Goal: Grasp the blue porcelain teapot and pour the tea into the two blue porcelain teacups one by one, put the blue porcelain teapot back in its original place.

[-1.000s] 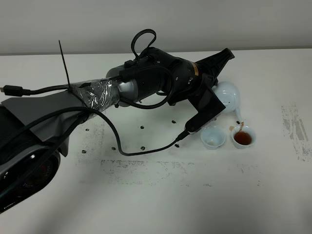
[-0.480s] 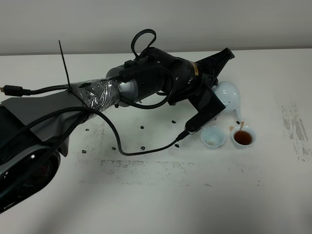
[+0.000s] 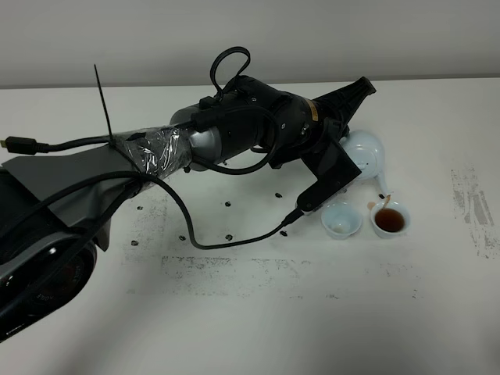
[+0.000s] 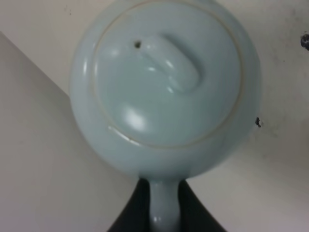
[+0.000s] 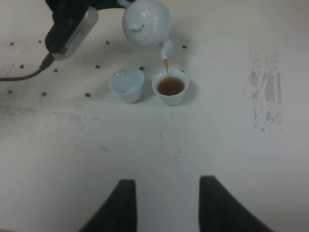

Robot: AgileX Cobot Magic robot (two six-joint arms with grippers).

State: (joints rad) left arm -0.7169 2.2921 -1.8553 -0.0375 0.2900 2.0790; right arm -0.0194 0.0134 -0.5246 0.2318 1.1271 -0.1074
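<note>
Left wrist: teapot handle inside left claw.

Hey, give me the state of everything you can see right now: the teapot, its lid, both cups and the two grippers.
blue porcelain teapot: tilted, pouring tea from its spout.
lid: on the pot.
teacup under the spout: upright, holding brown tea.
other teacup: upright, looks empty.
left gripper: shut on the teapot's handle.
right gripper: open, holding nothing.
</note>
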